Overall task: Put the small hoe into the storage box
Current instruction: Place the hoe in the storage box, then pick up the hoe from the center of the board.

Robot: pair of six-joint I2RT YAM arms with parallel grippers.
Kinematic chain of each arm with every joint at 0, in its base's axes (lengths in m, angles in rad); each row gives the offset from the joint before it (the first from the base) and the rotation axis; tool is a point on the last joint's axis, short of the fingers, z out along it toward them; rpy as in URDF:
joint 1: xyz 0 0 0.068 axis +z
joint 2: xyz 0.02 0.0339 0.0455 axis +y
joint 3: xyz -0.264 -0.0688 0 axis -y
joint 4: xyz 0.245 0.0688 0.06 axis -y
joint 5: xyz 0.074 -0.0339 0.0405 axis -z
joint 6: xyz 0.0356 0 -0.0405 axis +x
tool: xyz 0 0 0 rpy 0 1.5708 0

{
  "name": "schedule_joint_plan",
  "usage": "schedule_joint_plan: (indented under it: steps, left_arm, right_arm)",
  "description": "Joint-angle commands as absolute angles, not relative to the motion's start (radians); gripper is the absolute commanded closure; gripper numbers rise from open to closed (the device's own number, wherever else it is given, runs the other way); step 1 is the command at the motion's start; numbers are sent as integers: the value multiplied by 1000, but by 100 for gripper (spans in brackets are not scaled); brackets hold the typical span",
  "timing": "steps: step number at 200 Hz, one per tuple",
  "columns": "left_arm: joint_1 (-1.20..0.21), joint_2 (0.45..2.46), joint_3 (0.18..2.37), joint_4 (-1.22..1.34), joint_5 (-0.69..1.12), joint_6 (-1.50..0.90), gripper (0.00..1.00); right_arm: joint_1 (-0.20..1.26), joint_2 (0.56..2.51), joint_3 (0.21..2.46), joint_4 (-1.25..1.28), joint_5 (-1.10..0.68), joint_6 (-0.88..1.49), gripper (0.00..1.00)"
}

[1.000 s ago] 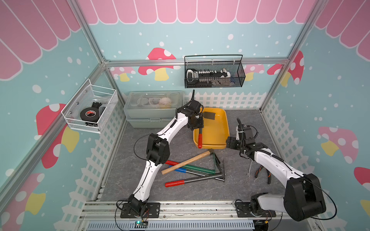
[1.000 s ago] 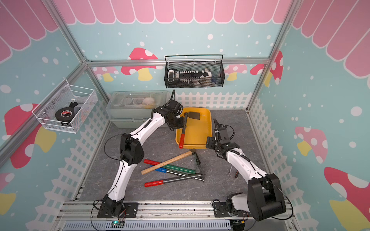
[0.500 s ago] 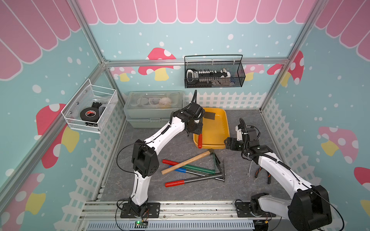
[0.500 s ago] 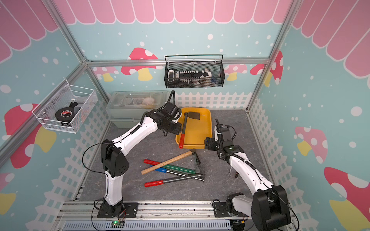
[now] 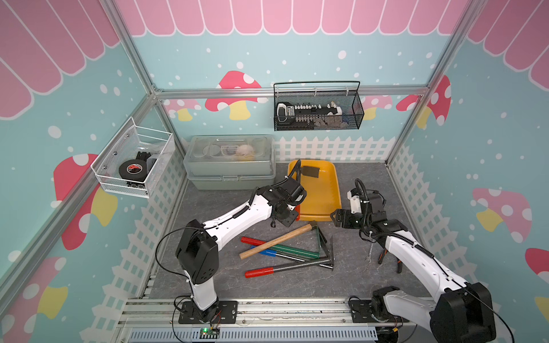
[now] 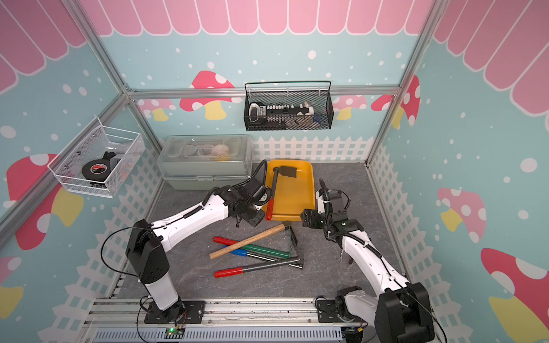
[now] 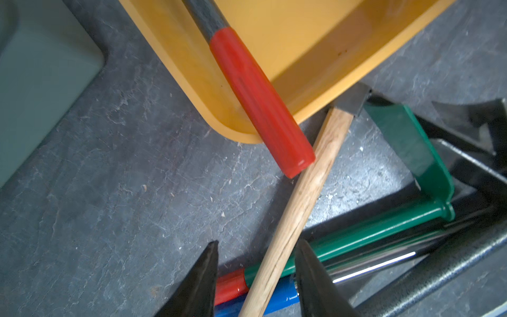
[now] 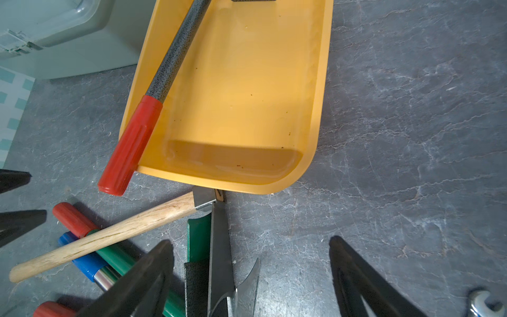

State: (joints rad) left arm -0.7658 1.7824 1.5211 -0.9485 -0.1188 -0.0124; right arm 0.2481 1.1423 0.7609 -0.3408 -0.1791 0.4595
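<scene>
The small hoe [image 6: 273, 190] lies lengthways in the storage box [image 6: 297, 199], blade at the far end. Its red grip overhangs the near corner rim, probably because the tool is longer than the tray. The left gripper [image 7: 256, 243] hangs over the wooden-handled hoe on the desk [image 7: 109, 192], fingers partly spread and empty. The right gripper [image 8: 250, 241] has its fingers wide apart, holding nothing. Both wrist views cut off the blade, and the left fingers do not touch the wooden-handled hoe

Teal mushroom-print walls [image 5: 297, 53] enclose a grey slate-look floor [image 5: 297, 285]
</scene>
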Motion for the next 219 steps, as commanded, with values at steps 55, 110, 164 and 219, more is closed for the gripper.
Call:
schedule_joint_plan:
  steps: [55,110,164,219]
  left_arm:
    - [-817,1717,1318,-861,-136,0,54]
    - [-831,1752,1303,-857,-105,0,54]
    - [-833,1815,1315,-833,-112,18,55]
    - [-830,1876,1322,-822,-115,28,55]
  right_arm:
    - [245,1092,722,-362,-236,428,12]
    - [245,1092,719,-367,-249,429,12]
    - [246,1076,710,-365,-249,436,13]
    - [245,1072,702,-369,-244,437,13]
